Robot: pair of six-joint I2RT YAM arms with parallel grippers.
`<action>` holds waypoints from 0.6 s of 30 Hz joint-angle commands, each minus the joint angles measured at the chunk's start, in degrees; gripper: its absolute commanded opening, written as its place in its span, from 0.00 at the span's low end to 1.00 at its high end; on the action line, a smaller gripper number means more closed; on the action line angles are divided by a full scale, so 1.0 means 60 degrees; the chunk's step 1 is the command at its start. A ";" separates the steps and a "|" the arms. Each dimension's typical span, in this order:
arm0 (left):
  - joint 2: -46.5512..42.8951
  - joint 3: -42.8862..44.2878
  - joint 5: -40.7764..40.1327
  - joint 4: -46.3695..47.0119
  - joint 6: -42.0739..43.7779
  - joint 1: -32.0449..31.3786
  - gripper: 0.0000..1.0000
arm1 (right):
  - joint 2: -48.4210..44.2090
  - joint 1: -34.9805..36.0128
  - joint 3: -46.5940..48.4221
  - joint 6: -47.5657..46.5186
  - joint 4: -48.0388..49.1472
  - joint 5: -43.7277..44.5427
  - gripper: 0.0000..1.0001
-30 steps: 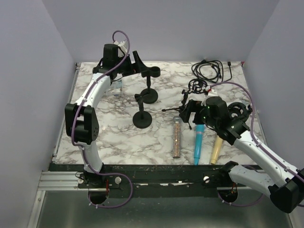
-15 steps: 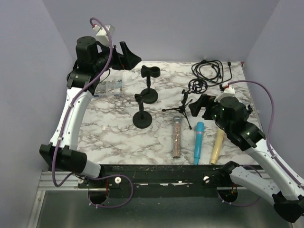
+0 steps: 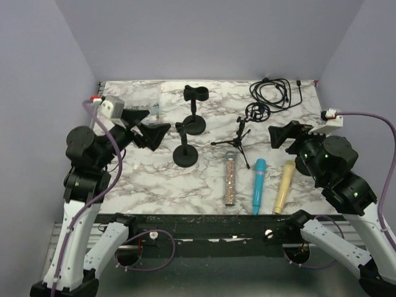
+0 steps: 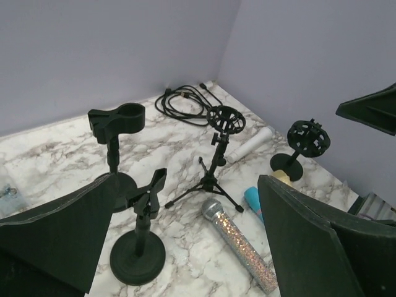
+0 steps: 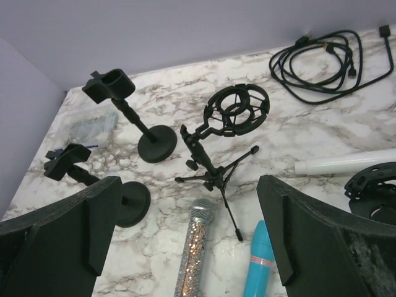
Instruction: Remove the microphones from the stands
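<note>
The left gripper [image 3: 147, 127] and right gripper [image 3: 286, 134] are drawn back toward the near edge, both spread and empty. The slim teal plastic microphone [image 3: 258, 184] is laid flat on the marble-patterned table [image 3: 142, 173], lengthwise near-to-far, left of the closer right gripper.

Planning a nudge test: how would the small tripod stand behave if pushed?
The tripod stand looks top-heavy, its bulky mount high above thin splayed legs, so it would probably tip. Its slim build suggests it is light.

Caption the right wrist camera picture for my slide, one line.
Open right gripper frames an empty shock-mount tripod near a glitter microphone and a blue microphone lying flat.
</note>
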 commanded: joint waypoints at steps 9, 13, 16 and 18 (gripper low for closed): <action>-0.4217 -0.2762 -0.2309 0.3131 -0.0299 -0.0056 0.98 | -0.1669 0.0012 0.0319 -0.0512 0.0176 0.0904 1.00; -0.4824 -0.3180 -0.2624 0.3588 -0.0332 -0.0056 0.98 | -0.1952 0.0015 0.0354 -0.0638 0.0347 0.0652 1.00; -0.5100 -0.3362 -0.2884 0.3630 -0.0284 -0.0057 0.98 | -0.2054 0.0009 0.0377 -0.0677 0.0475 0.0313 1.00; -0.5193 -0.3443 -0.3001 0.3633 -0.0240 -0.0056 0.98 | -0.2081 0.0013 0.0406 -0.0584 0.0499 0.0323 1.00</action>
